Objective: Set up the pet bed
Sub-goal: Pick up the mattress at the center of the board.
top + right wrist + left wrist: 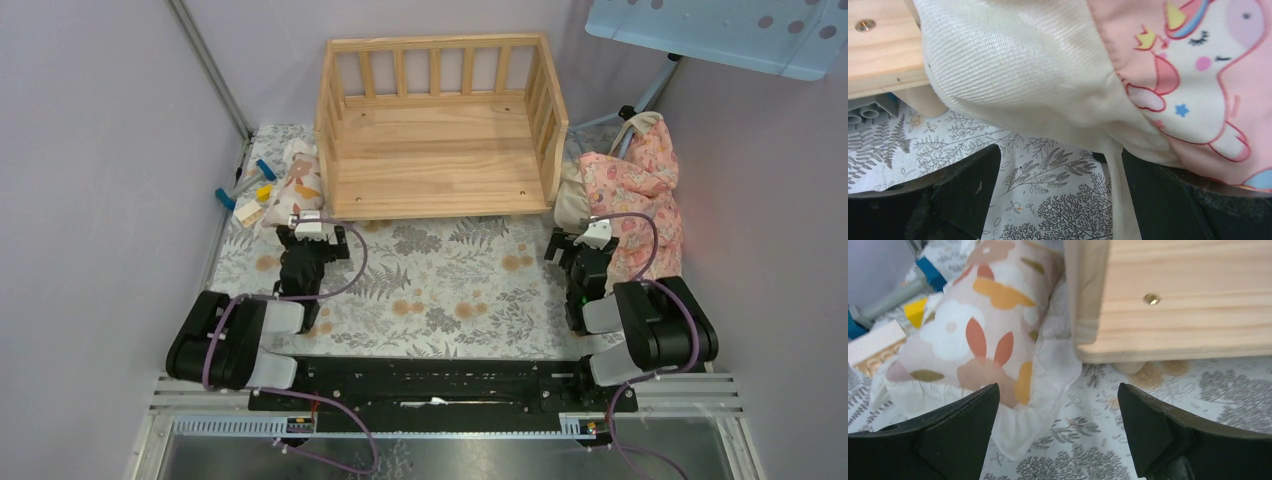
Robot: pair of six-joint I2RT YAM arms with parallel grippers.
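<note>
The large, light natural-wood, crib-like pet bed [440, 150], with a flat plank base and low slatted rails on three sides, is sitting upright at the 12 o'clock end of the grey fern-printed tablecloth [440, 290], its open side facing 6 o'clock. A small cream pillow [298, 180] with orange leaf prints is resting against its 9 o'clock side, and a pink patterned cushion [640, 180] with cream backing is slumping against its 3 o'clock side. The left gripper [1058, 405] is hovering at 6 o'clock of the pillow, its black fingers spread wide and holding nothing. The right gripper [1060, 165] is hovering at 6 o'clock of the cushion, equally spread and empty. Small blue, yellow and white blocks [248, 195] are lying at 9 o'clock of the pillow.
</note>
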